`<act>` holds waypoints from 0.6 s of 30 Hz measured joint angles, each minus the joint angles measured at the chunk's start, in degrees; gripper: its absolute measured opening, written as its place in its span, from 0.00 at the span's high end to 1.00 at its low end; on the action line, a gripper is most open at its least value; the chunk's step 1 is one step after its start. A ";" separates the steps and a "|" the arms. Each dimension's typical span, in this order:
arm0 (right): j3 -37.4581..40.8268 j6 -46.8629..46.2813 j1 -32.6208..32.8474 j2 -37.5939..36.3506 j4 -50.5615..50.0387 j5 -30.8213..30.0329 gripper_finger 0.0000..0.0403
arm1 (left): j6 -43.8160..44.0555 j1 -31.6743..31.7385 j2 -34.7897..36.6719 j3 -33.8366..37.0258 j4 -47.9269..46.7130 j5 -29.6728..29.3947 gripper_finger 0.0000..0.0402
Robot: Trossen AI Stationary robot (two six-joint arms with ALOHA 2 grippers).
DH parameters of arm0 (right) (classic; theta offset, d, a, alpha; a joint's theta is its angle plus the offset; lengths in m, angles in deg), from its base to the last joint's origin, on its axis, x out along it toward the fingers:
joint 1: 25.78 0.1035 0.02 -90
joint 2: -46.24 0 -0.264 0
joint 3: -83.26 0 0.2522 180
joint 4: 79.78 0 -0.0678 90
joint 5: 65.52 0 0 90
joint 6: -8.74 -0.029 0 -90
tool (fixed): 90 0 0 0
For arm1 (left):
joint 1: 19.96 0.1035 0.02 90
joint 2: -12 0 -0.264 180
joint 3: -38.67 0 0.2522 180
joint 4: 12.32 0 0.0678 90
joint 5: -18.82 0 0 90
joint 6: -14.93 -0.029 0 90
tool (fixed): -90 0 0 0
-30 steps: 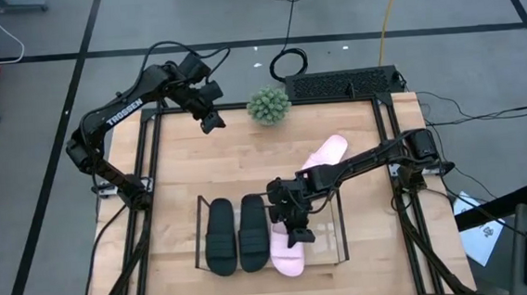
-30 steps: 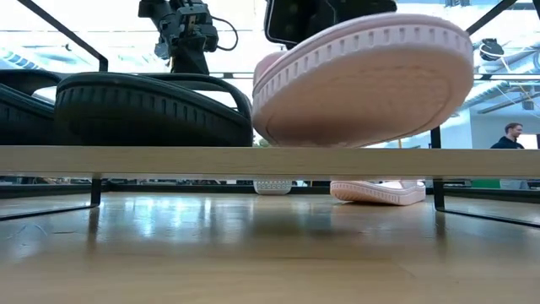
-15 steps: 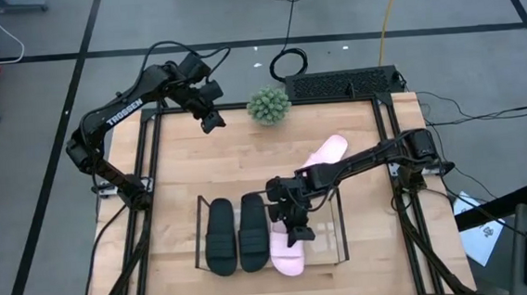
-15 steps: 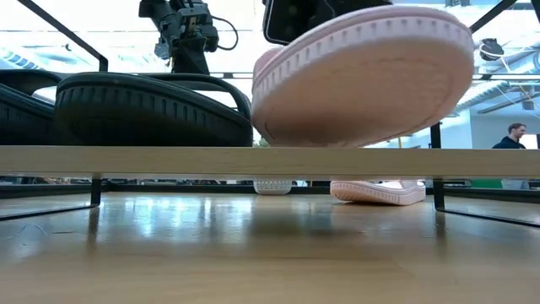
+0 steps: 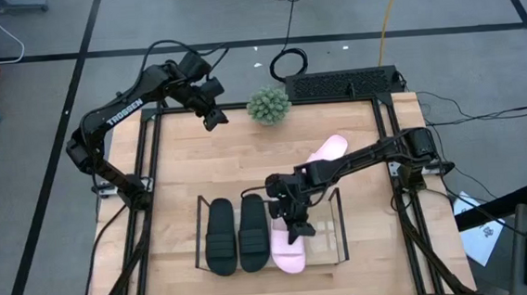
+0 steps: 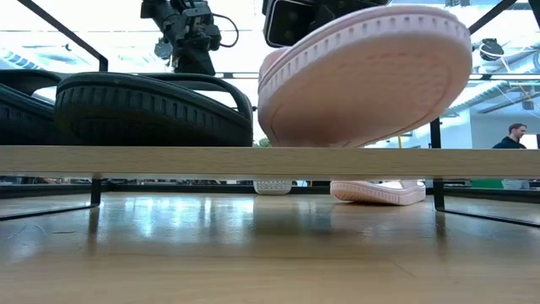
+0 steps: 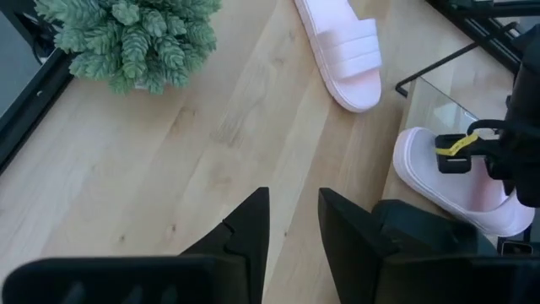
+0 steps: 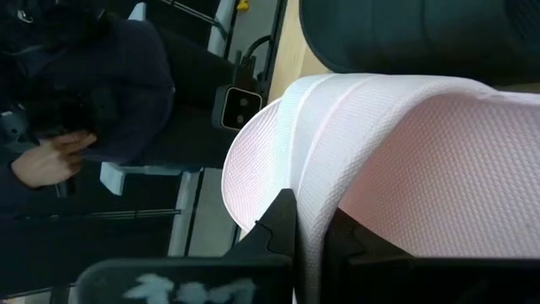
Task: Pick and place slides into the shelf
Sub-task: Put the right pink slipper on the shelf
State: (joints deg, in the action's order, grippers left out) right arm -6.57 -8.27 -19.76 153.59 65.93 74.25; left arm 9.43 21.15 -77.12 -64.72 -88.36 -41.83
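Two black slides (image 5: 236, 235) lie side by side on the shelf (image 5: 336, 224), a clear rack with a dark frame. Just to their right is a pale pink slide (image 5: 288, 250), on which my right gripper (image 5: 294, 223) is shut. In the low view this pink slide (image 6: 363, 80) is tilted with its sole showing above the shelf's board (image 6: 169, 159). A second pink slide (image 5: 325, 154) lies flat on the table beyond the shelf. My left gripper (image 5: 213, 118) hangs open over the table's far left with nothing between its fingers (image 7: 253, 221). My right gripper pinches the pink slide's strap at its edge (image 8: 305, 173), one finger (image 8: 281, 221) under the strap and the other on top. The fingers slant down from the table's far right. The slide is tilted with its sole turned toward the near side. I cannot tell whether its lower edge touches the shelf.
A small green plant (image 5: 268, 105) stands at the table's far edge, close to my left gripper. Bare tabletop lies between the plant and the shelf. Beyond the table, a person's dark sleeve and hand (image 8: 51, 156) show, and another person (image 6: 510, 135) stands far off.
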 joint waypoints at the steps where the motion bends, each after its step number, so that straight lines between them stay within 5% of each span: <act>1: 0.00 0.17 0.01 0.00 -0.08 -0.02 1.00 | 0.00 0.00 0.00 0.00 0.00 0.00 0.74; 18: -3.86 4.52 -0.02 4.04 -3.18 2.80 1.00 | 0.31 0.00 0.00 0.00 -0.07 0.02 0.74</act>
State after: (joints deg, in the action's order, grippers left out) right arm -10.43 -3.74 -19.78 157.64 62.75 77.05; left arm 9.73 21.15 -77.12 -64.72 -88.42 -41.81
